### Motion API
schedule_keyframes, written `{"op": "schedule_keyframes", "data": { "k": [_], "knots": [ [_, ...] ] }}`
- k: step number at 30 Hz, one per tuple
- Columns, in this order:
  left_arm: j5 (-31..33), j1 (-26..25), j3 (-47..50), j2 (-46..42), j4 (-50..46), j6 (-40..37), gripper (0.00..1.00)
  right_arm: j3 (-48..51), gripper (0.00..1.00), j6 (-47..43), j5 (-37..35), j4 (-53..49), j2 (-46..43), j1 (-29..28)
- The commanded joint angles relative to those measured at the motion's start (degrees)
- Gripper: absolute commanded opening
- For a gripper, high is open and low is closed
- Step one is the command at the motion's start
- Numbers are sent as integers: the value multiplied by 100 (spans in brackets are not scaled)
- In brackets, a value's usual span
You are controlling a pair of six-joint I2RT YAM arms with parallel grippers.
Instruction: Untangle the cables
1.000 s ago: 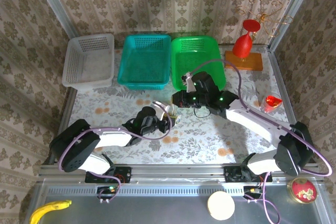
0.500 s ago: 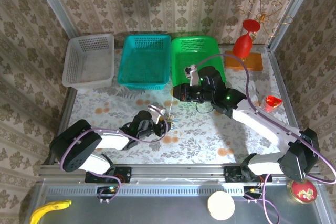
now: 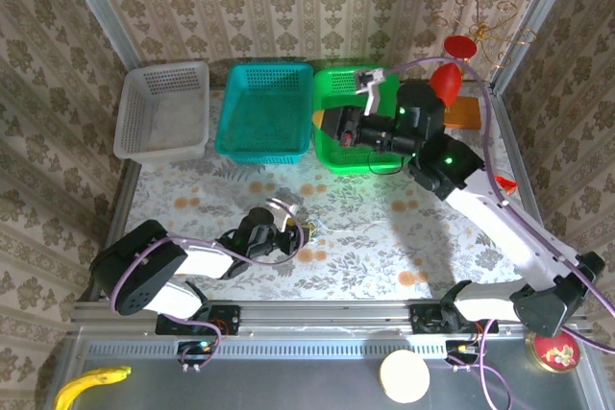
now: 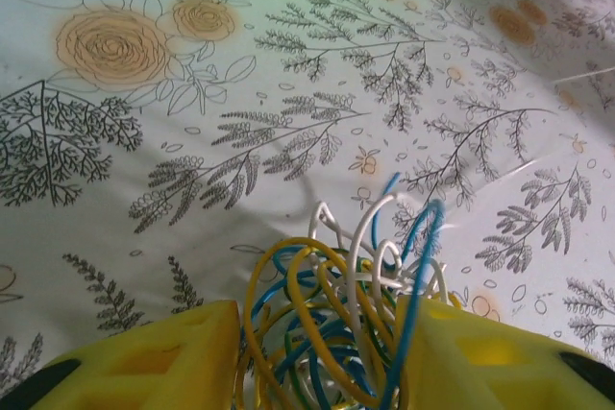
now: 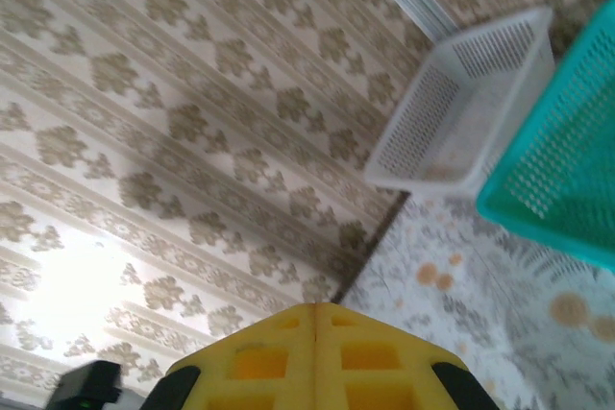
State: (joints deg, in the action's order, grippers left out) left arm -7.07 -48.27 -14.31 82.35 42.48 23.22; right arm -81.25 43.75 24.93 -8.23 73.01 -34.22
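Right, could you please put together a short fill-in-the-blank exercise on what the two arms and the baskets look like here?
1. The tangled cables are pinched by the gripper of the ____ arm.
2. The right gripper has its jaws ____.
3. Seen from above, the right gripper hangs over the ____ basket.
4. The leftmost basket is ____ in colour.

Missing words: left; shut; green; white.

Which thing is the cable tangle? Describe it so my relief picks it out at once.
On the flowered table, find the left arm lying low near the front edge, left of centre. Between the yellow fingers of its pincer sits the cable tangle: thread-thin loops of yellow, blue and white, far finer than the lilac cord on the arm.
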Motion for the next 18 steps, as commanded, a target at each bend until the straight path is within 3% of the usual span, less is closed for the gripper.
{"op": "schedule_keyframes", "data": {
  "k": [1,6,10,15,18],
  "knots": [
    [-25,26,60,-17,-36,109,48,-306,0,56,125,216,-189,81],
    [-24,22,55,-116,-51,135,48,-408,0,-148,88,-60,-129,126],
    [-36,22,26,-326,-170,163,48,422,0,-242,-215,-300,-262,126],
    [-26,24,24,-761,-492,156,46,2144,32,-200,-926,-250,-550,126],
    [-24,27,16,-1007,-741,120,45,2948,41,-182,-1183,-185,-500,117]
  ]
}}
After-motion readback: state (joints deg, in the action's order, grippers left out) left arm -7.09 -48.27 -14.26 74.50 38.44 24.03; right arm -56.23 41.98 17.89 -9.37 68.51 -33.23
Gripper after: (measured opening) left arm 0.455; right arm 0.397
